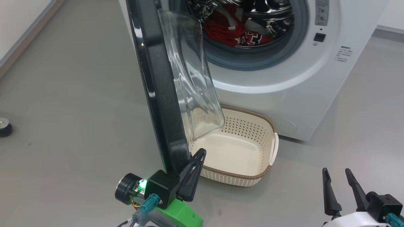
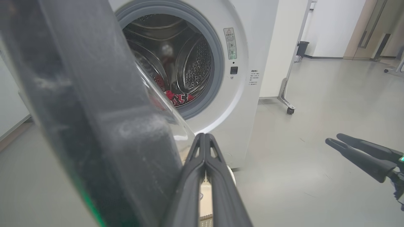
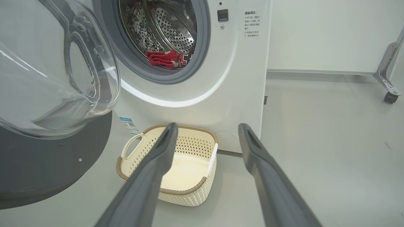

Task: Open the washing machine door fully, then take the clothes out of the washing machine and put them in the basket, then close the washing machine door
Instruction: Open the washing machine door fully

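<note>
The left gripper [image 1: 199,156] sits at 6 o'clock in the head view. Its two fingers are pressed flat together, gripping nothing, just beside the inner side of the washing machine door [image 1: 157,88] at its lower black edge; contact cannot be told. The door stands open, edge-on, its glass bowl overhanging the basket [image 1: 243,126] on the floor close before the washing machine [image 1: 284,88]. The red clothes [image 1: 225,31] lie in the drum at 12 o'clock. At 4 o'clock the right gripper [image 1: 335,171] is spread wide, holding nothing. Open grey floor [image 1: 63,94] separates it from the basket's near rim.
</note>
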### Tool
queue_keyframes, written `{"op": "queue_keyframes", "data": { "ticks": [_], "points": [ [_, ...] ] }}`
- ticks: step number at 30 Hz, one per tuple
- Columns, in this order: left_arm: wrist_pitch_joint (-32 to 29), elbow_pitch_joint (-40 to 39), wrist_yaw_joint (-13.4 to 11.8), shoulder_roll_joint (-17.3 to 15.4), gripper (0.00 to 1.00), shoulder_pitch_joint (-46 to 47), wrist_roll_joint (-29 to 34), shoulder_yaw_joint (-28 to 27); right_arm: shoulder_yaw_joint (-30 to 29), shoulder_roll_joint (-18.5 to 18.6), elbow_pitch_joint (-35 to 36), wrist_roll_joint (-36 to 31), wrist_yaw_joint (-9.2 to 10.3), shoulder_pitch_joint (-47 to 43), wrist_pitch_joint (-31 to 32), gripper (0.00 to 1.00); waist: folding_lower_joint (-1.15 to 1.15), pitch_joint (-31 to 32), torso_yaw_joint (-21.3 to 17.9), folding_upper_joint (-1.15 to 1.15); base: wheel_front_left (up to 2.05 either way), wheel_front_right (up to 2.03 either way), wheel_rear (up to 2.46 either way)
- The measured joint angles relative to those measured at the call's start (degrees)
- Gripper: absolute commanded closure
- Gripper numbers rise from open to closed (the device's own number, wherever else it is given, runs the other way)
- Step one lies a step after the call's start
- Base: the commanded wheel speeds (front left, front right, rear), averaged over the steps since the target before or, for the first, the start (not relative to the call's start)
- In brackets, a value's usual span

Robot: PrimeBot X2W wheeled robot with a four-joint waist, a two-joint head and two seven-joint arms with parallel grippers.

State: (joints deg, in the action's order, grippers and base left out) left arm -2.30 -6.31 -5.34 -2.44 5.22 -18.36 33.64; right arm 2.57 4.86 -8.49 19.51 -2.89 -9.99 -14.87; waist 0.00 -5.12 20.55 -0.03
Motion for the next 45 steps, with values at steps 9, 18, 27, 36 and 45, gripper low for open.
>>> {"op": "queue_keyframes", "data": {
  "ticks": [9,18,27,36,45],
  "points": [
    [1.1,-0.4,-0.4,-0.6,1.00,-2.3,1.4,-2.2,-0.3,-0.2,0.2,-0.4,-0.07,-0.1,0.0,0.00,0.00,0.2,4.3,0.00,0.00,0.00,0.00],
    [2.4,-0.3,-0.9,-2.0,1.00,-3.5,2.2,-9.4,0.5,-0.3,0.0,-1.3,-0.57,0.1,0.0,0.00,0.00,-0.1,6.3,0.00,0.00,0.00,0.00],
    [3.8,0.1,-1.0,-2.4,1.00,-4.4,2.2,-17.1,0.7,-0.2,0.0,-2.0,-1.08,0.8,0.0,0.00,0.00,-1.1,5.3,0.00,0.00,0.00,0.00],
    [4.9,2.9,-1.0,-2.9,1.00,-4.4,2.1,-27.0,0.6,0.5,0.1,-2.4,-1.18,2.2,0.0,0.00,0.00,-2.3,3.6,0.00,0.00,0.00,0.00],
    [5.5,7.7,-1.0,-2.9,1.00,-4.0,1.2,-33.0,0.0,1.3,0.3,-2.5,-1.36,3.1,0.0,0.00,0.00,-4.0,2.2,0.00,0.00,0.00,0.00]
  ]
}}
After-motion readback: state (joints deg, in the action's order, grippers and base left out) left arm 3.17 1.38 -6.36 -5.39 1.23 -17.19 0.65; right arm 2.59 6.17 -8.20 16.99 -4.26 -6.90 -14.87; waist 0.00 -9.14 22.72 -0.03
